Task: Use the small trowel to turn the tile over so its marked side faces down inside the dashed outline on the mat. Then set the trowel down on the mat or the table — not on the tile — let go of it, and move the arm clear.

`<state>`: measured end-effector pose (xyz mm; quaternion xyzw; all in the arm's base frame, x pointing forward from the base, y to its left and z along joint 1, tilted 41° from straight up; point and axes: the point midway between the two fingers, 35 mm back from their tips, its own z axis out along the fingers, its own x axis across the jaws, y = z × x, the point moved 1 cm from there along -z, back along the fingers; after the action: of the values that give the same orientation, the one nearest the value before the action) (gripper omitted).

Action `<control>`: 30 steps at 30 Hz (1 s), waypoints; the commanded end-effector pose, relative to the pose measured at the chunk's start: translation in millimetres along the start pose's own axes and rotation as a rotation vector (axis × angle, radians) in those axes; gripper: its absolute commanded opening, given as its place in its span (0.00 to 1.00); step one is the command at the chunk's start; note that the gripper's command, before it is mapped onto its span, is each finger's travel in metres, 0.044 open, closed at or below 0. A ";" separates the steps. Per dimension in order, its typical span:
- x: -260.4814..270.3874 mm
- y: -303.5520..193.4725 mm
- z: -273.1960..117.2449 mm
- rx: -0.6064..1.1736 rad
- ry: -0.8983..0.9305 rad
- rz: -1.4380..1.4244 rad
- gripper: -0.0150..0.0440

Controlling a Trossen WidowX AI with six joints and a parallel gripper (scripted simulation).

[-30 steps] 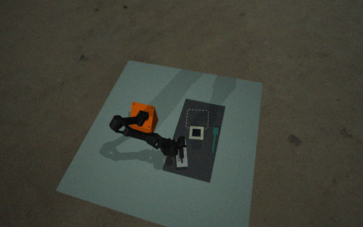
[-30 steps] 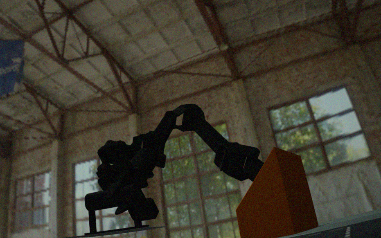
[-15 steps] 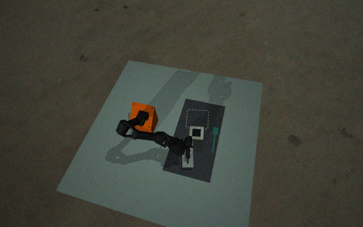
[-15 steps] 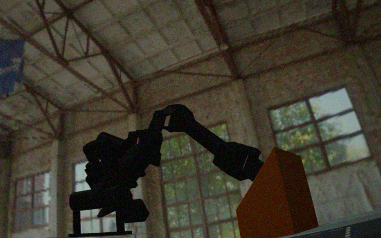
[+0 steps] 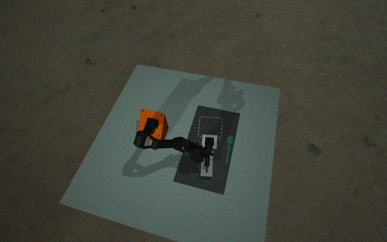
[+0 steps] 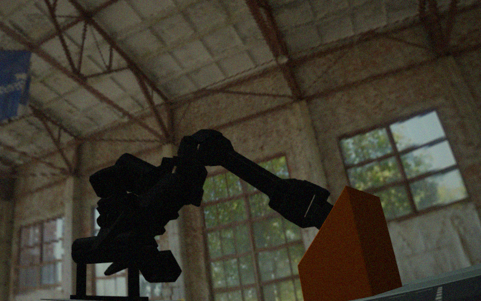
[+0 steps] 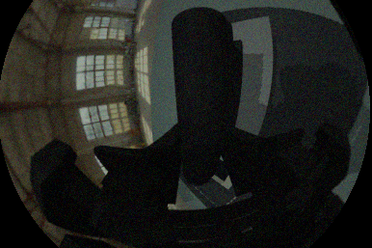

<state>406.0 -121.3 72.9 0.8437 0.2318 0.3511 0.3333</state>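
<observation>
The tile (image 5: 215, 142) (image 7: 226, 181), a pale square with a dark square in its centre, lies on the mat (image 5: 188, 174), just nearer the front than the dashed outline (image 5: 210, 117). The arm hides part of its near side. My gripper (image 5: 208, 154) (image 7: 198, 123) is shut on the black handle of the small trowel (image 5: 210, 172) (image 6: 96, 250) (image 7: 257, 33). The trowel's flat pale blade hangs low over the mat, with its far end close to the tile's near edge. Whether blade and tile touch is hidden by the gripper.
A teal flat-headed tool (image 5: 229, 139) lies along the mat's right side, close to the tile. An orange wedge-shaped block (image 5: 161, 135) (image 6: 346, 254) stands on the table (image 5: 122, 207) left of the mat, by the arm's base.
</observation>
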 end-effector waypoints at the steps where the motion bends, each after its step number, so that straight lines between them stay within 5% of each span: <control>1: 9.1 0.0 2.1 -0.016 0.017 0.005 0.25; 30: -20.5 -4.3 27.4 -0.017 0.017 0.004 0.25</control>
<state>411.0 -142.9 48.7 0.8412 0.2234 0.3567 0.3394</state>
